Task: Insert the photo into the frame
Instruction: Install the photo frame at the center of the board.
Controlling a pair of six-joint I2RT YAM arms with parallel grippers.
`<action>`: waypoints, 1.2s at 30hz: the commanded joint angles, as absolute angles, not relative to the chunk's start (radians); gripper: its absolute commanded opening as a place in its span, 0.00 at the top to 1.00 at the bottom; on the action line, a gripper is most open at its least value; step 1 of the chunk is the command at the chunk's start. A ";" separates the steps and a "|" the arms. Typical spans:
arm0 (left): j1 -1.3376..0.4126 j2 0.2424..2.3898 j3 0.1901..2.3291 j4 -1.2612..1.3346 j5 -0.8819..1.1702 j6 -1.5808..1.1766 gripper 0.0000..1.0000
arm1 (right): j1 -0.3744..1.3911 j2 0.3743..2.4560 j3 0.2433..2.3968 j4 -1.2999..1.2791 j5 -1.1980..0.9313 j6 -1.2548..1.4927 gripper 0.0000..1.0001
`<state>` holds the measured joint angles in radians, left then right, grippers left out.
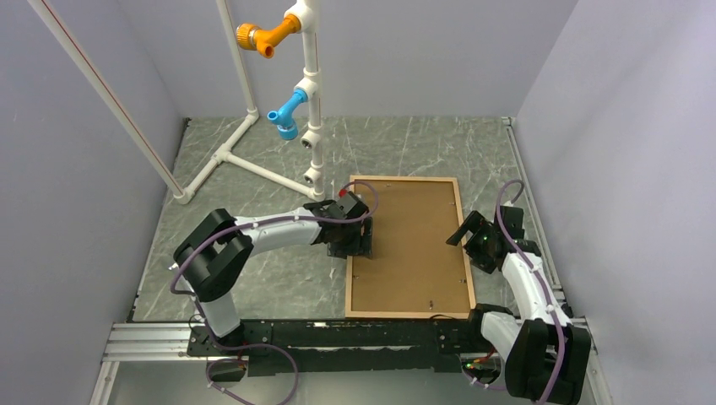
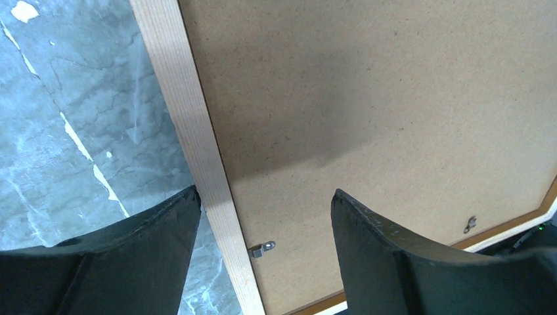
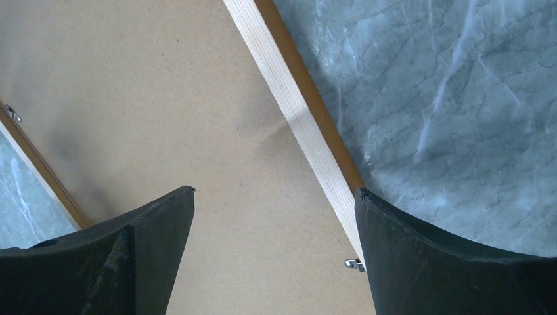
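The frame (image 1: 404, 179) lies flat on the table with its back up, and a brown hardboard backing sheet (image 1: 414, 253) fills it. The photo is hidden. My left gripper (image 1: 359, 240) hangs open over the frame's left rail (image 2: 197, 151), one finger outside the rail and the other over the backing (image 2: 368, 98). A small metal tab (image 2: 263, 249) sits between its jaws. My right gripper (image 1: 467, 234) is open over the right rail (image 3: 289, 111), straddling it, with a tab (image 3: 353, 264) beside its right finger. Neither gripper holds anything.
A white pipe stand (image 1: 308, 84) with an orange and a blue fitting rises behind the frame's far left corner. Its base pipes (image 1: 228, 156) run across the marble table (image 1: 253, 278). Grey walls close in on the left, back and right.
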<state>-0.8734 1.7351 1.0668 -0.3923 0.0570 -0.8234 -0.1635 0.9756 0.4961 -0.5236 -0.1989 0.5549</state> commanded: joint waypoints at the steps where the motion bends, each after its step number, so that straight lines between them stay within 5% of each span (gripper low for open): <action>1: -0.896 1.768 1.187 -0.501 -0.054 -0.787 0.24 | -0.150 0.990 0.531 -0.533 -0.234 0.606 0.07; 15: -0.878 1.927 1.512 -0.763 -0.349 -0.713 0.19 | -0.157 1.136 0.632 -0.490 -0.230 0.557 0.05; 36: -0.716 2.128 1.736 -0.663 -0.203 -0.608 0.24 | -0.198 1.335 0.709 -0.415 -0.182 0.494 0.08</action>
<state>-0.7181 2.1010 1.6604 -0.6907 -0.2321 -0.6357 -0.1917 1.3052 0.6685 -0.4599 -0.2073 0.5190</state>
